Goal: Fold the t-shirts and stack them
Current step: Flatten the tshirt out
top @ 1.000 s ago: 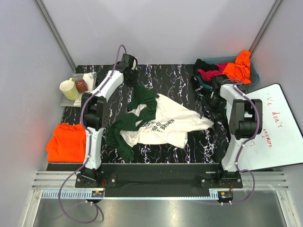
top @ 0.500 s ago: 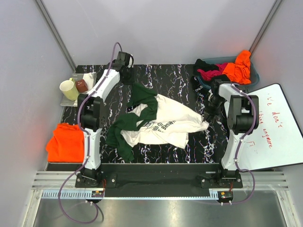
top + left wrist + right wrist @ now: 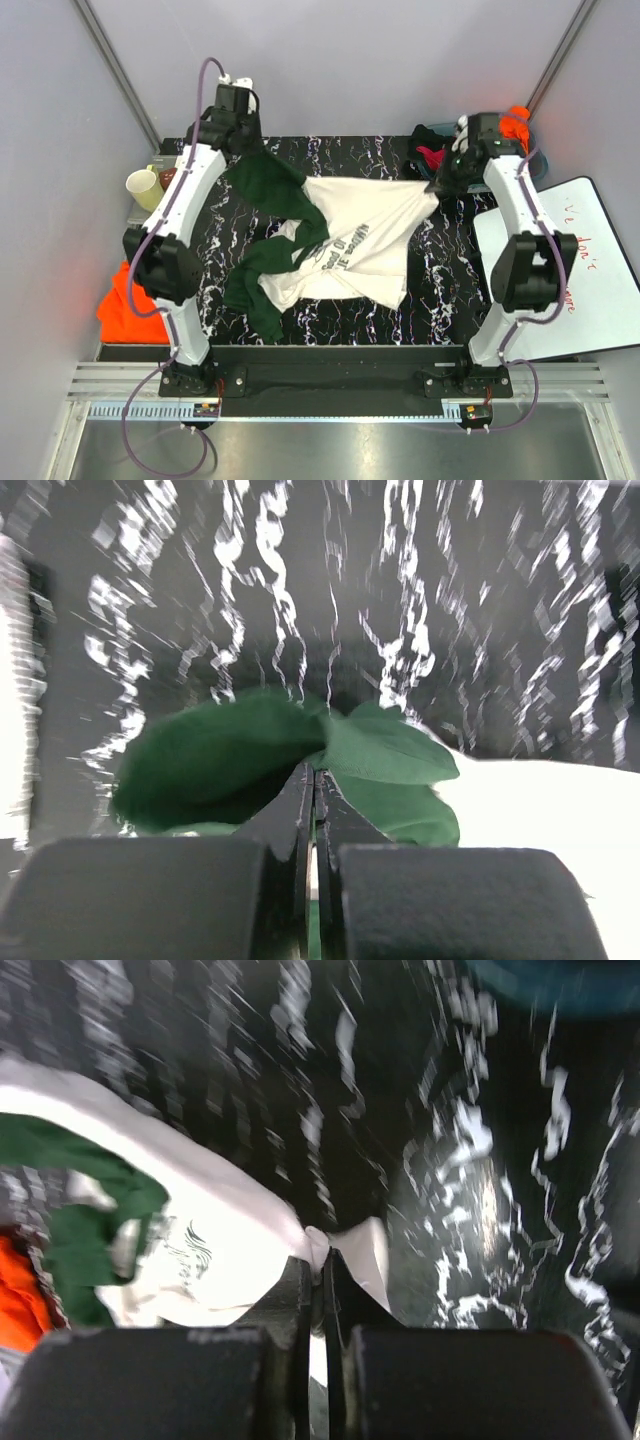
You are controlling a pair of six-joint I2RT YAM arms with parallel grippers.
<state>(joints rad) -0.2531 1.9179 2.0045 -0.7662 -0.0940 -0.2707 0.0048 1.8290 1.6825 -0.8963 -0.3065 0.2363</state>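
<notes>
The cream t-shirt (image 3: 365, 235) with dark green sleeves and dark lettering hangs stretched between my two arms over the black marbled table (image 3: 440, 290). My left gripper (image 3: 238, 155) is shut on a green sleeve (image 3: 380, 750) at the back left, jaws pinched on the cloth. At the back right my right gripper (image 3: 438, 188) is shut on the shirt's cream hem (image 3: 345, 1245). The lower part of the shirt and its other green sleeve (image 3: 250, 290) still lie bunched on the table. More t-shirts, orange (image 3: 515, 125), magenta and black, fill a basket (image 3: 535, 160).
A folded orange t-shirt (image 3: 120, 305) lies at the left edge, partly behind my left arm. A cream mug (image 3: 143, 185) and a dark cup sit on a tray at the back left. A white board (image 3: 590, 260) with red writing lies at the right.
My right gripper closed on the cream hem. Both arms then rose and moved back and apart, lifting and spreading the shirt, which lay crumpled on the table before.
</notes>
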